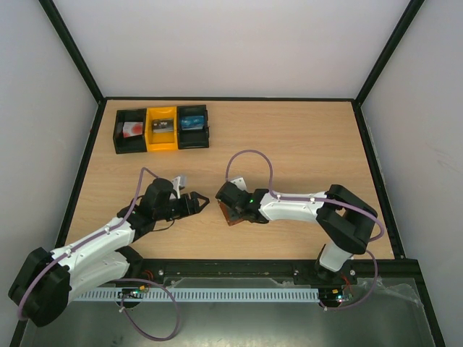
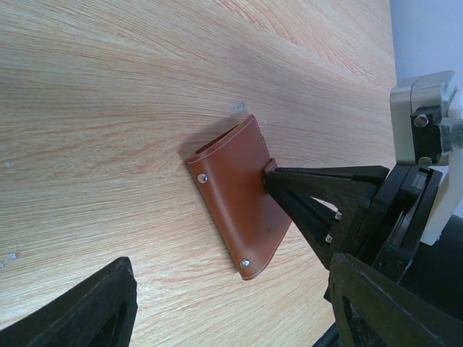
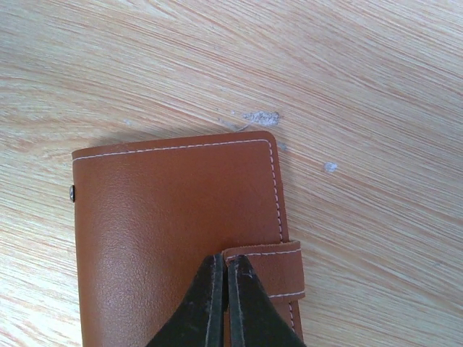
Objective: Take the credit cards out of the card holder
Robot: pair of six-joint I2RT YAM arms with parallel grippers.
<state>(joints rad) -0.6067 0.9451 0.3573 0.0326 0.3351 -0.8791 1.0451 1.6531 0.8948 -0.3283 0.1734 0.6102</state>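
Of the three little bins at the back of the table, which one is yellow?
The middle bin is the yellow one; the left bin and the right bin flanking it are both black.

1. Card holder (image 1: 231,215) lies on worktop (image 1: 304,144), near front edge, centre.
2. Right fingers (image 3: 206,303) touch its tab; left fingers (image 2: 94,311) stand left of it, apart.
3. Bins (image 1: 160,147) in a row, back left.

The right gripper (image 1: 228,207) hung low over the brown card holder (image 1: 231,217), which lay on the wooden table (image 1: 304,144) near its front edge. The left gripper (image 1: 204,203) sat just beside them, jaws spread and aimed toward the holder. At the far left stood three joined bins (image 1: 162,144), black, yellow and black, each with a small item inside.
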